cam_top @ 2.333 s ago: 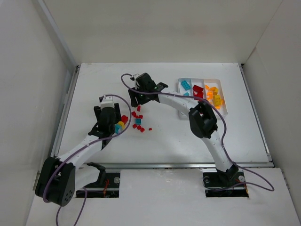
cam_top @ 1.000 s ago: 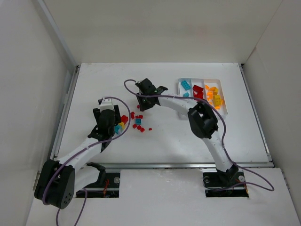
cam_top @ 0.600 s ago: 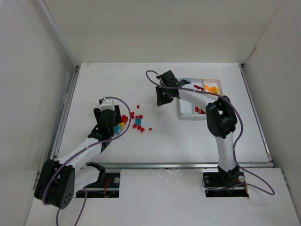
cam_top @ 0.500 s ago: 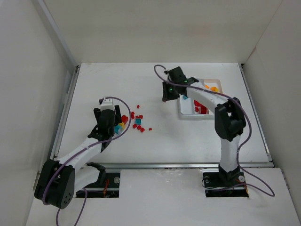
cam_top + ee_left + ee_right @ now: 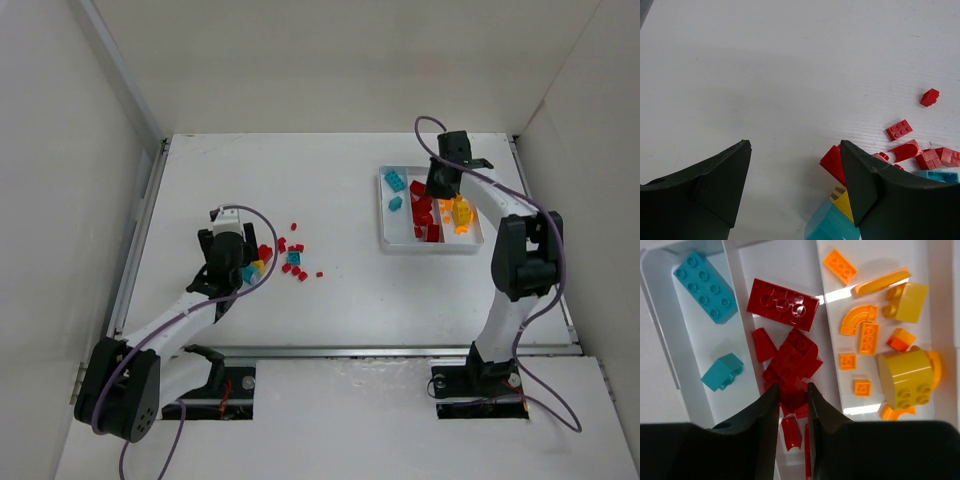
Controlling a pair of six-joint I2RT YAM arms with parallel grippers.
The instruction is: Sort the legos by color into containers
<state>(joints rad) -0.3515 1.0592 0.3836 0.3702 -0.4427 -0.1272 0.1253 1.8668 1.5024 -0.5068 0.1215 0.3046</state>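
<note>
The white tray [image 5: 430, 247] stands at the back right with three containers: teal legos [image 5: 705, 286] on the left, red legos [image 5: 782, 304] in the middle, orange and yellow legos [image 5: 870, 337] on the right. Above the middle container hovers my right gripper [image 5: 792, 387], shut on a small red lego [image 5: 792, 399]. At centre left my left gripper [image 5: 795, 150] is open over the table. Just to its right lies a loose pile: a red piece [image 5: 832, 162], a yellow one [image 5: 842, 200], a teal one [image 5: 827, 227] and small red bricks [image 5: 899, 129].
More small red legos [image 5: 297, 268] and one teal lego [image 5: 294, 257] are scattered on the table between the two arms. White walls close in the table on the left, back and right. My right arm arches over the tray's right side.
My right arm has swung from the loose pile at the centre across to the tray, its gripper now shut. The left arm has hardly moved.
</note>
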